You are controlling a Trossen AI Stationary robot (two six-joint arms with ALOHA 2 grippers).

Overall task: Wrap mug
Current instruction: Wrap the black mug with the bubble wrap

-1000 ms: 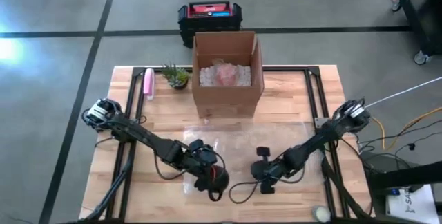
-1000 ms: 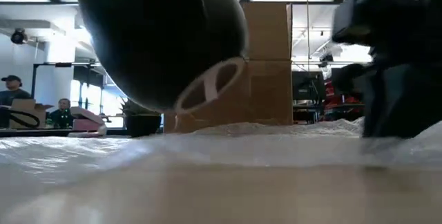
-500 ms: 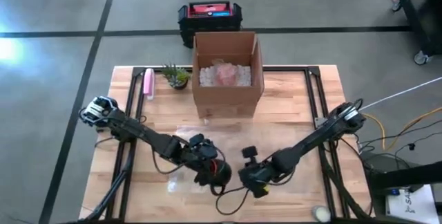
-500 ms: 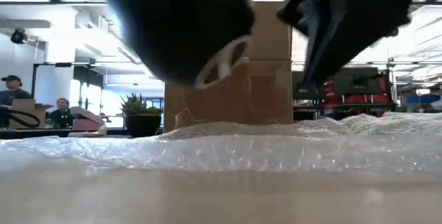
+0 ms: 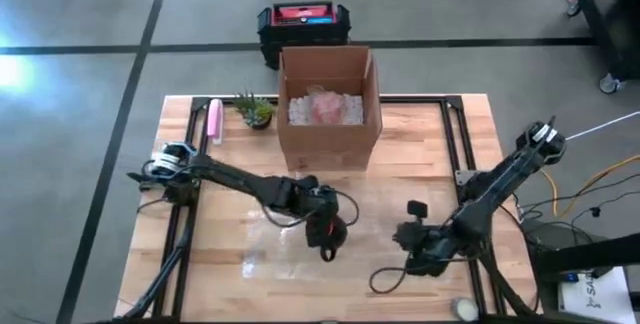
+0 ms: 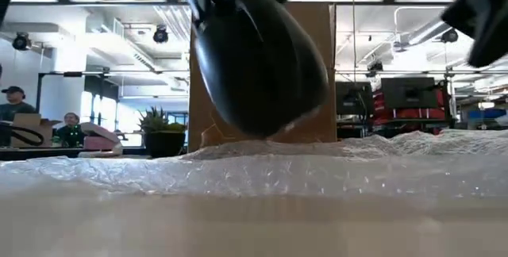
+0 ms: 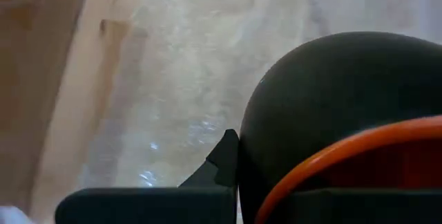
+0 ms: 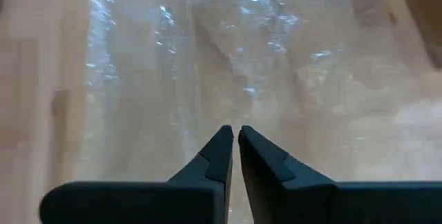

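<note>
The mug (image 5: 332, 232) is held clamped in the left end effector (image 5: 322, 226), lifted above the bubble wrap (image 5: 300, 219) near the desk (image 5: 420, 144) centre, presumably so it can be set down on the sheet for wrapping. In the low view a gap shows beneath it. The right end effector (image 8: 231, 148), at four o'clock from the mug, is closed on nothing, seemingly kept clear. The box (image 5: 330, 104) stands at twelve o'clock.
</note>
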